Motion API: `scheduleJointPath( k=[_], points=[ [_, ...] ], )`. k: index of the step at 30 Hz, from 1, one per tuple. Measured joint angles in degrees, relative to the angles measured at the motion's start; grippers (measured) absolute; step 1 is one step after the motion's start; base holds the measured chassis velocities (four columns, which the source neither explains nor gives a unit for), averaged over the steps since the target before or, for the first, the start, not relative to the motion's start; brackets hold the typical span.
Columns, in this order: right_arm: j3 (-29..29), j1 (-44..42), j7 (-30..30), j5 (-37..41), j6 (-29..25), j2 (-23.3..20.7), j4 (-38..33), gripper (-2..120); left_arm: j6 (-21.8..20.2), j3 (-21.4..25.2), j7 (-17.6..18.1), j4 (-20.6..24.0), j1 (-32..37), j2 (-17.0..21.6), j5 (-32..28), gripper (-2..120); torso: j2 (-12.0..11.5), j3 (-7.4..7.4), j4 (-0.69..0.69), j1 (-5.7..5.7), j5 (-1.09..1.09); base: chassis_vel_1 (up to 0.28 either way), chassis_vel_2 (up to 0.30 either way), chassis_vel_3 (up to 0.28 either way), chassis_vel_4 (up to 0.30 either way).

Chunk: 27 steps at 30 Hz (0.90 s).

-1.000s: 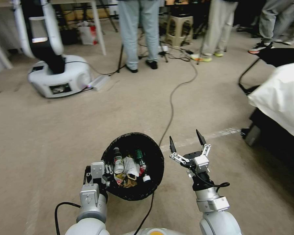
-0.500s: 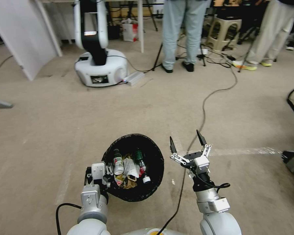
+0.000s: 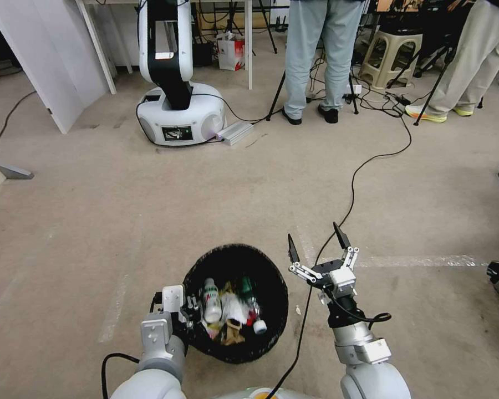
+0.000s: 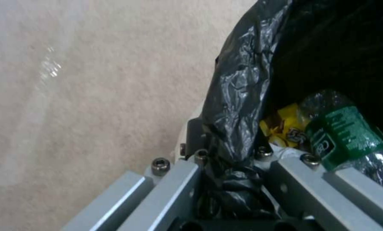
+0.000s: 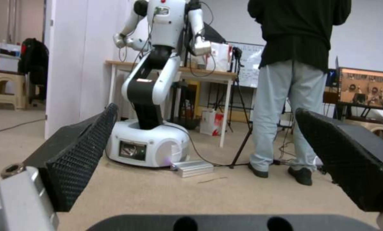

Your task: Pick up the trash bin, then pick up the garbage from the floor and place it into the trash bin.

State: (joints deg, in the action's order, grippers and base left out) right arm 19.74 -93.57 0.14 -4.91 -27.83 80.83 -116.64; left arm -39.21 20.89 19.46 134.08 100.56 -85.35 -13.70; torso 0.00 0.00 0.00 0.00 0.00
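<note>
The trash bin (image 3: 273,277), lined with a black bag, hangs just in front of me, above the floor (image 3: 149,210). My left gripper (image 3: 191,313) is shut on its near-left rim. Garbage (image 3: 231,315) lies inside: small bottles, white tissue and wrappers. In the left wrist view the left gripper (image 4: 232,157) pinches the black bag over the rim, and a green-labelled bottle (image 4: 345,138) and a yellow wrapper (image 4: 285,126) lie just inside. My right gripper (image 3: 317,242) is open to the right of the bin, holding nothing. In the right wrist view the right gripper (image 5: 204,154) points across the room.
Another white robot (image 3: 177,105) stands ahead on the left beside a white panel (image 3: 44,61). A black cable (image 3: 360,172) runs across the carpet under my right gripper. People's legs, tripods and a stool (image 3: 391,61) are at the back. Pale tape line (image 3: 421,260) on the right.
The whole view has swung left, so the camera turned. The bin and my left gripper sit slightly lower and nearer in the picture. The right gripper holds the same open pose.
</note>
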Motion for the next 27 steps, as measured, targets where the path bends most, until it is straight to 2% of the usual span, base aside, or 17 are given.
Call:
scheduleJointPath(
  k=[7,17,20,23,24,26,27],
  points=[
    [0.2,-0.5,-0.3,-0.1,-0.5,-0.2,0.5,100,-2.9,0.6,1.1,-2.0,-2.2,0.0,-5.9,0,0.0,0.00,0.00,0.00,-0.01,0.000,0.000,0.000,0.000],
    [0.2,-0.8,-0.6,-0.6,-1.1,0.1,1.1,100,-3.2,1.4,1.1,-4.8,-3.9,-0.3,-6.9,1,0.0,0.00,0.00,0.00,0.00,0.000,0.000,0.000,0.000],
    [0.2,-0.9,-0.8,-0.7,-1.3,0.1,1.2,100,-2.6,1.4,0.1,-5.5,-4.4,-0.6,-6.8,14,0.0,0.00,0.01,0.00,0.00,0.000,0.000,0.000,0.000],
    [0.2,-1.0,-0.8,-0.8,-1.4,0.2,1.3,100,-2.3,1.4,-0.3,-5.9,-4.7,-0.6,-6.6,19,0.0,0.00,0.00,0.00,0.00,0.000,0.000,0.000,0.000],
    [0.2,-1.7,-1.1,-1.4,-2.0,0.2,1.4,100,-1.3,1.7,-1.0,-6.4,-5.1,-0.7,-6.2,36,0.0,0.00,0.01,0.00,0.00,0.000,0.000,0.000,0.000],
    [0.2,-2.2,-1.4,-1.9,-2.5,0.2,1.7,100,-0.5,1.7,-1.4,-6.4,-5.3,-0.8,-6.1,47,0.0,0.00,0.00,0.00,0.00,0.000,0.000,0.000,0.000],
    [0.2,-2.2,-1.4,-1.9,-2.5,0.2,1.7,100,-0.5,1.7,-1.4,-6.4,-5.3,-0.8,-6.1,47,0.0,0.00,0.00,0.00,0.00,0.000,0.000,0.000,0.000]
  ],
)
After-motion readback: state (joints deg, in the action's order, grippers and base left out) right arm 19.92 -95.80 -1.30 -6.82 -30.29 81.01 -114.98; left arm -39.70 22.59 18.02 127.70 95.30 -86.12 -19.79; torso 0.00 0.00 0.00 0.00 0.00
